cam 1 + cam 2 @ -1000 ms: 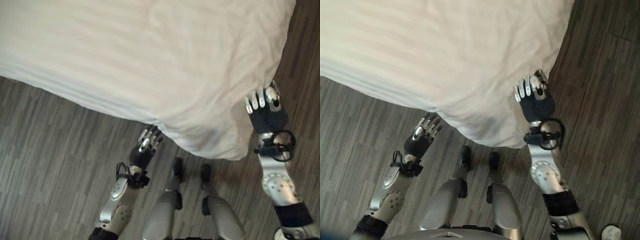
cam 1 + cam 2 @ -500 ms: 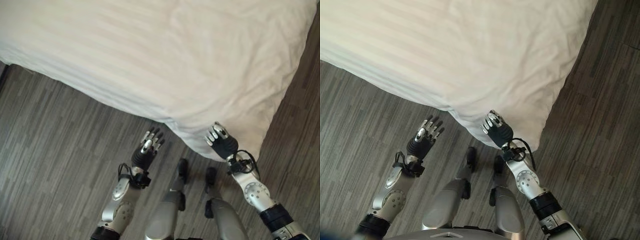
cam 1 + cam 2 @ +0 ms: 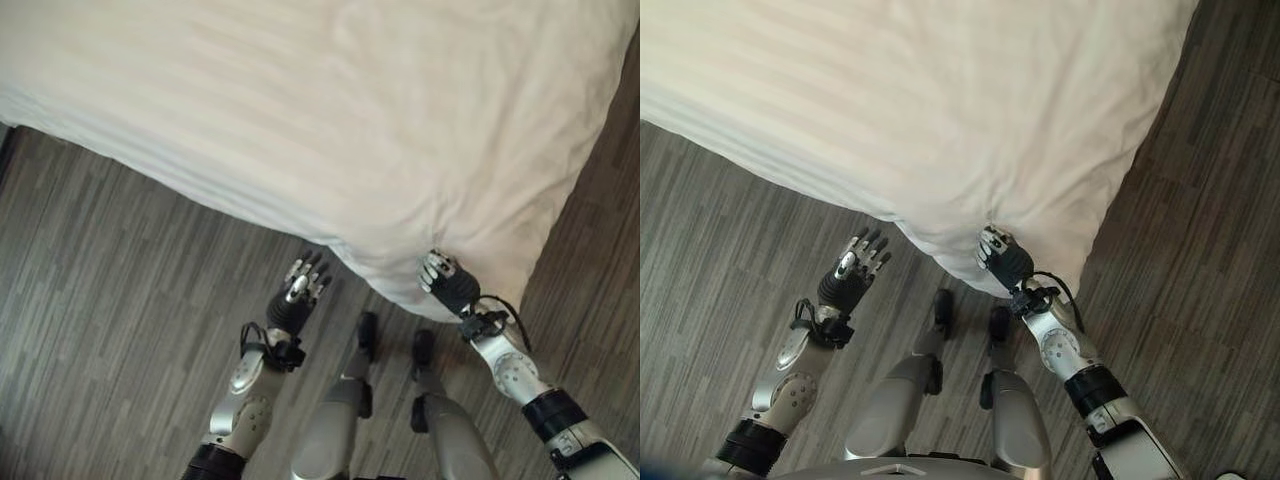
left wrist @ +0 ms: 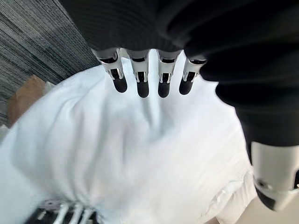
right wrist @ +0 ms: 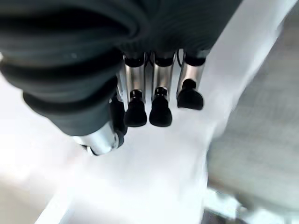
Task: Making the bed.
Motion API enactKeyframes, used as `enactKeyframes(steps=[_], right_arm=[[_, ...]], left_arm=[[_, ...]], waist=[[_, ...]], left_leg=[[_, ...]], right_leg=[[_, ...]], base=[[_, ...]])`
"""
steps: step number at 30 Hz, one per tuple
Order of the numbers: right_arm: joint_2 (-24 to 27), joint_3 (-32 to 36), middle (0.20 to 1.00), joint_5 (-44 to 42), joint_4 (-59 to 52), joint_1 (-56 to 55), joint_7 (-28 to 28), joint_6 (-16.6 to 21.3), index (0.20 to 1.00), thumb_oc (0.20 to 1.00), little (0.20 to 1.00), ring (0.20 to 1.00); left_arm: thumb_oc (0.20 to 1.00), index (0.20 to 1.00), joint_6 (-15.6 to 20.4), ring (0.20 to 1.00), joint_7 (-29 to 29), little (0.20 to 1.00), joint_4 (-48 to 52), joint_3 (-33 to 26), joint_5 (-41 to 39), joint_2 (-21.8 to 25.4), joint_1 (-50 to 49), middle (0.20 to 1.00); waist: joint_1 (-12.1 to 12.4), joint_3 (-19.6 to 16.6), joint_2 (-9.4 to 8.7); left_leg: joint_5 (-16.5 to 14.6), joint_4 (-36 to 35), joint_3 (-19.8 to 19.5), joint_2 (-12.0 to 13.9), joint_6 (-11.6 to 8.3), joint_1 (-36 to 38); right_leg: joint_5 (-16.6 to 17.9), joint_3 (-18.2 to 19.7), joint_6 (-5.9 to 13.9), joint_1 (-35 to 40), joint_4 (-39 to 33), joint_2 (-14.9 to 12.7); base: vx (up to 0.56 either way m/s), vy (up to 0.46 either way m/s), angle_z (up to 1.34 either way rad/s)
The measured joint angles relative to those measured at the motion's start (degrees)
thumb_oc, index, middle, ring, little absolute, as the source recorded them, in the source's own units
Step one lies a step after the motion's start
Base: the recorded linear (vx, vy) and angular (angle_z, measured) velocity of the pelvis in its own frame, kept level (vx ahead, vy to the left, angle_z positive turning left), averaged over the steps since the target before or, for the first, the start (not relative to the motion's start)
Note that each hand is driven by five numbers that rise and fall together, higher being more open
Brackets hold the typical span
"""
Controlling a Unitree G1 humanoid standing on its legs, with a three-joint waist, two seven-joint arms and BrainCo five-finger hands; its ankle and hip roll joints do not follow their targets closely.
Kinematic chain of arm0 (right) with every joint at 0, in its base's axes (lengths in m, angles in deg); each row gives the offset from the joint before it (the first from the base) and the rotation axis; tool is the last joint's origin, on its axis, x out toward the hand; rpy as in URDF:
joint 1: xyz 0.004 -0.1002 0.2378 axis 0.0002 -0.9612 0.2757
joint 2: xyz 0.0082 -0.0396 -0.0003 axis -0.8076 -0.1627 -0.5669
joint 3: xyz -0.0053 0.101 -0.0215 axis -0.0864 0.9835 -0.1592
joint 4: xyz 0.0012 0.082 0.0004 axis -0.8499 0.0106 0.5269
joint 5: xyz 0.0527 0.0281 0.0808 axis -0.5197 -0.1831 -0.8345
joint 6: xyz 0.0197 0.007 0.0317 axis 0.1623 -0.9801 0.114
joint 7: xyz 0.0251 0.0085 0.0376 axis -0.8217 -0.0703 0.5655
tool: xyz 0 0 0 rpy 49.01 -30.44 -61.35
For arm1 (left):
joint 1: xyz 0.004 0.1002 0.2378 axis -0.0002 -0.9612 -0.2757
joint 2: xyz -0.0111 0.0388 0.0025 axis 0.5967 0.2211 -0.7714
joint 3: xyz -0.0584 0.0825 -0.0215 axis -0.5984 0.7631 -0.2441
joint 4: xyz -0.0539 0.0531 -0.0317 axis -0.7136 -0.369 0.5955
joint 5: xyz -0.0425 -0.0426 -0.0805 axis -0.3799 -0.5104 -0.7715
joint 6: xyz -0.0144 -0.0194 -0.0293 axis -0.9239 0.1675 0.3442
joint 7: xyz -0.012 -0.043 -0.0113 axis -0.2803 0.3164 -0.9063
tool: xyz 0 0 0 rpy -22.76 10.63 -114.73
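The head views are evenly and softly lit, with the white bedding (image 3: 330, 120) bright but keeping its faint stripes and creases, and the dark wood floor (image 3: 110, 300) dim beside it; a soft shadow lies on the floor under the overhanging corner of the bedding. In the wrist views the bedding is overexposed to near-white glare. The left hand (image 4: 140, 70) is fairly crisp, and so is the right hand (image 5: 154, 93), while the surfaces past it are blurred.
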Motion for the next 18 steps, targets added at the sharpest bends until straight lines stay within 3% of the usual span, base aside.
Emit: enactKeyframes(steps=[2, 4, 8, 12, 18], right_arm=[[0.2, 4.0, 0.2, 1.5, 5.5, -0.1, -1.9, 0.3, 0.2, 0.2, 0.2, 0.2], [0.6, 11.3, 0.2, 3.9, 17.9, 2.3, -5.1, 1.3, 0.2, 0.2, 0.2, 0.2], [5.3, 17.3, 0.2, 9.3, 29.0, 1.6, -11.4, 2.6, 0.2, 0.2, 0.2, 0.2], [7.3, 21.5, 0.2, 15.5, 31.9, -6.0, -14.8, 2.5, 0.2, 0.2, 0.2, 0.2], [2.4, 26.7, 0.2, 14.9, 26.4, -15.4, -15.6, 3.2, 0.2, 0.2, 0.2, 0.2]], left_arm=[[1.0, 1.0, 0.0, 1.0, -0.1, 1.0, -0.2, 0.2, 0.0, 0.0, 0.0, 1.0], [1.0, 1.0, 0.0, 1.0, -0.9, 1.0, -0.8, 0.2, 0.0, 0.3, -0.2, 1.0], [1.0, 1.0, 0.2, 1.0, -1.3, 1.0, -0.7, 0.3, 0.5, 1.5, 0.1, 1.0], [1.0, 1.0, 0.3, 1.0, -1.5, 1.0, 0.0, 0.2, 1.7, 3.0, 0.7, 1.0], [1.0, 1.0, 0.4, 1.0, -2.2, 1.0, 1.5, -0.5, 2.0, 2.9, 3.0, 1.0]], waist=[[0.9, 0.1, 0.13], [1.4, 0.3, 0.56], [1.3, 0.8, 0.81], [0.8, 1.1, 0.55], [-3.4, 2.2, -1.23]], left_leg=[[0.2, 0.0, 0.0, 0.0, 0.01, -1.0], [0.3, 0.0, 0.0, -0.2, 0.15, -1.2], [0.4, 0.0, -0.2, -0.3, 0.24, -2.0], [0.5, 0.0, -0.4, -0.2, 0.35, -2.0], [0.5, 0.0, 0.3, 0.1, 0.38, -1.2]], right_leg=[[0.2, 0.0, -0.24, -1.1, 0.0, 0.0], [0.2, -0.1, -0.2, -1.3, 0.0, -0.2], [0.2, -0.4, -0.1, -1.9, 0.0, -0.3], [0.1, -0.5, 0.04, -1.7, 0.0, -0.2], [0.2, 0.3, -0.08, -1.2, 0.0, 0.1]], base=[[0.0, 0.0, 0.0], [-0.01, 0.007, 0.02], [0.0, 0.008, 0.03], [0.0, 0.014, 0.01], [0.0, 0.019, -0.07]])
